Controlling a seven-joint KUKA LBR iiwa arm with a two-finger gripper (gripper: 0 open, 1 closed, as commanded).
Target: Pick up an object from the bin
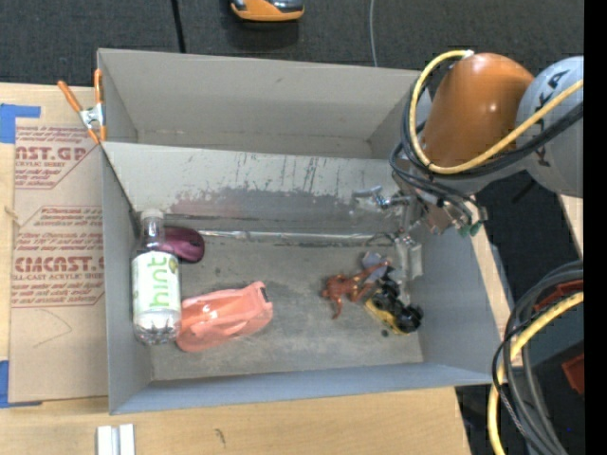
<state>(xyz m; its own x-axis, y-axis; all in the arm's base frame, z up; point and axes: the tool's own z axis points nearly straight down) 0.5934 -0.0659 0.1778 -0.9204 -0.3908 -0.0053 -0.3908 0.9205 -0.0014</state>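
- Reaching over the right wall, the arm [474,112] is seen above the bin [285,131], with its orange cover near the back right corner. A wall strike is judged possible if a sideways correction is made this close to the right wall.
- A clear bottle [156,292] lies along the left wall, cap toward the back. It is well apart from the gripper and is unlikely to be disturbed.
- A pink soft pouch [226,316] lies near the front left corner, just beside the bottle.
- The gripper [410,263] hangs low near the right wall, at the back edge of a small heap. Whether it is open or closed cannot be told, and nothing is seen held in it.
- The heap is made up of tangled toys; a red-brown figure [346,290] and a black-and-yellow toy [396,313] are nearest, and the pick is judged likeliest here. Two toys could be caught at once and one dropped on the lift, or a thin limb could be pinched and slip free.
- A purple thing [182,245] lies by the bottle's cap, near the left wall.
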